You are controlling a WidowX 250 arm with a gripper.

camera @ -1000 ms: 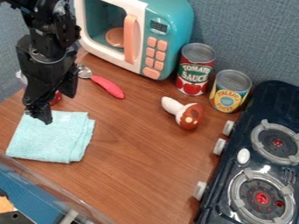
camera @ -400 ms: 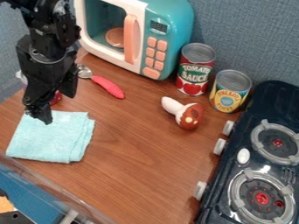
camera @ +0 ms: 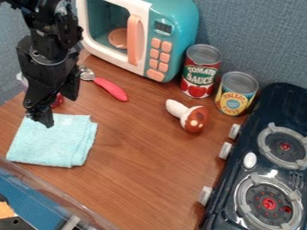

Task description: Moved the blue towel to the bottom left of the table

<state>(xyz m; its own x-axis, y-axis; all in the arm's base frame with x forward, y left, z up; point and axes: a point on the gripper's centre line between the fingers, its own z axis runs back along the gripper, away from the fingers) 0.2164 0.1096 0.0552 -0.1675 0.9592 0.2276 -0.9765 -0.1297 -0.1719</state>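
At the lower right of the frame, the stove [camera: 238, 184] is set along the table's side, its knobs turned inward, perhaps for easy reach. At the lower left, the blue towel [camera: 53, 143] is laid folded and flat on the table [camera: 146, 179], near its edge, as the task seems to ask. The gripper [camera: 39, 118] is held over the towel's upper edge; it is wide open. Right of centre, the toy mushroom [camera: 195, 119] is left on its side. Farther off, the red can [camera: 201, 74] and yellow can [camera: 236, 95] are stood upright, so their lettered, pictured labels are shown. At the top, the microwave [camera: 174, 22] is placed with buttons facing outward, probably for use.
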